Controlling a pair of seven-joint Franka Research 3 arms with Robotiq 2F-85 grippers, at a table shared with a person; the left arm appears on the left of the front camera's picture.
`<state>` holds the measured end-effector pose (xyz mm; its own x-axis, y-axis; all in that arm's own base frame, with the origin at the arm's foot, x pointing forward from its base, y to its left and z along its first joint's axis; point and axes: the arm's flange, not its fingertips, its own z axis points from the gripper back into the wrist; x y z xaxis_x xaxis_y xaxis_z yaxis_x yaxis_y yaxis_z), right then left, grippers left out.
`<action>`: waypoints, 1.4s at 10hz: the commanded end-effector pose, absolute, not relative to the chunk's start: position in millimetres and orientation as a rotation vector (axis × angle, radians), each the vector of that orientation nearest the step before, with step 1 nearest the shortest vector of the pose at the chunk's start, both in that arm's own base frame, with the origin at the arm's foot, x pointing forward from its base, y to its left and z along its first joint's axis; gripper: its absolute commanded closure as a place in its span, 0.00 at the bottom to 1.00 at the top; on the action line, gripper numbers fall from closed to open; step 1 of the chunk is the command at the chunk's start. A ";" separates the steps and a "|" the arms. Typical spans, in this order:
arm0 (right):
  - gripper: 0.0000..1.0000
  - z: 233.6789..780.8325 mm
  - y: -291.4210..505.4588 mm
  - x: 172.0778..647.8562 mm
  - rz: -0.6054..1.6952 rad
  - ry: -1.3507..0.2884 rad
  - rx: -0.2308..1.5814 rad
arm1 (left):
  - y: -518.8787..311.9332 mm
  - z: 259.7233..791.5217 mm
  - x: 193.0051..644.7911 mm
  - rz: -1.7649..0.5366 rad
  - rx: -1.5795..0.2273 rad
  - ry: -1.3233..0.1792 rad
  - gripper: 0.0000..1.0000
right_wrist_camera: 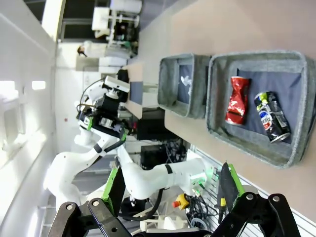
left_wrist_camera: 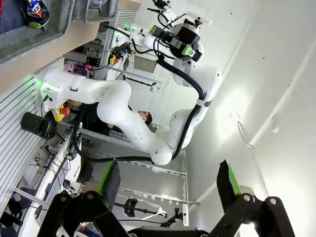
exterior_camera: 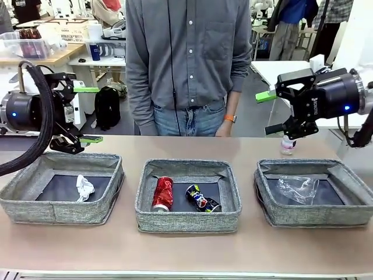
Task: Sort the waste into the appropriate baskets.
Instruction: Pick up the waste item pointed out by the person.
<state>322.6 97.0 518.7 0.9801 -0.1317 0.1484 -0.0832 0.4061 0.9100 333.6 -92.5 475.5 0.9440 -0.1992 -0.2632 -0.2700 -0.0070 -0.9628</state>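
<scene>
Three grey woven baskets stand in a row. The left basket [exterior_camera: 58,211] holds a white paper wad [exterior_camera: 84,188]. In the middle basket [exterior_camera: 186,220] lie a crushed red can [exterior_camera: 162,193] and a dark blue-and-yellow can [exterior_camera: 203,198]. A clear plastic bag [exterior_camera: 297,188] lies in the right basket [exterior_camera: 315,217]. A small water bottle [exterior_camera: 287,144] stands on the table behind that basket, just below my right gripper [exterior_camera: 268,112]. That gripper is open and empty, held above the table. My left gripper [exterior_camera: 88,115] hangs open and empty above the left basket's far edge.
A person in a grey shirt [exterior_camera: 186,58] stands at the far side behind the middle basket, hands down. The right wrist view takes in the middle basket [right_wrist_camera: 296,98] and left basket [right_wrist_camera: 170,84] from the side. Bare table runs along the front edge.
</scene>
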 end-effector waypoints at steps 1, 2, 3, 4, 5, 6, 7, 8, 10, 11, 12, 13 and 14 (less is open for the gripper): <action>0.00 521.8 100.6 324.6 -0.034 -0.216 1.179 | -93.3 480.5 332.3 0.074 -1.587 0.372 0.00; 0.00 521.8 100.6 324.6 -0.034 -0.216 1.179 | -93.3 480.5 332.3 0.074 -1.587 0.372 0.00; 0.00 521.8 100.6 324.6 -0.034 -0.216 1.179 | -93.3 480.5 332.3 0.074 -1.587 0.372 0.00; 0.00 521.8 100.6 324.6 -0.034 -0.216 1.179 | -93.3 480.5 332.3 0.074 -1.587 0.372 0.00; 0.00 521.8 100.6 324.6 -0.034 -0.216 1.179 | -93.3 480.5 332.3 0.074 -1.587 0.372 0.00; 0.00 521.8 100.6 324.6 -0.034 -0.216 1.179 | -93.3 480.5 332.3 0.074 -1.587 0.372 0.00; 0.00 521.8 100.6 324.6 -0.034 -0.216 1.179 | -93.3 480.5 332.3 0.074 -1.587 0.372 0.00; 0.00 521.8 100.6 324.6 -0.034 -0.216 1.179 | -93.3 480.5 332.3 0.074 -1.587 0.372 0.00; 0.00 513.9 97.3 321.9 0.118 -0.347 1.090 | -93.3 480.5 332.3 0.074 -1.587 0.372 0.00; 0.00 502.0 89.5 323.6 0.397 -0.540 0.842 | -93.3 480.5 332.3 0.074 -1.587 0.372 0.00; 0.00 490.6 66.7 329.1 0.584 -0.599 0.713 | -93.3 480.5 332.3 0.074 -1.587 0.372 0.00; 0.00 488.6 46.0 329.7 0.743 -0.679 0.821 | -93.3 480.5 332.3 0.074 -1.587 0.372 0.00; 0.00 486.9 26.8 324.7 0.960 -0.784 0.891 | -93.3 480.5 332.3 0.074 -1.587 0.372 0.00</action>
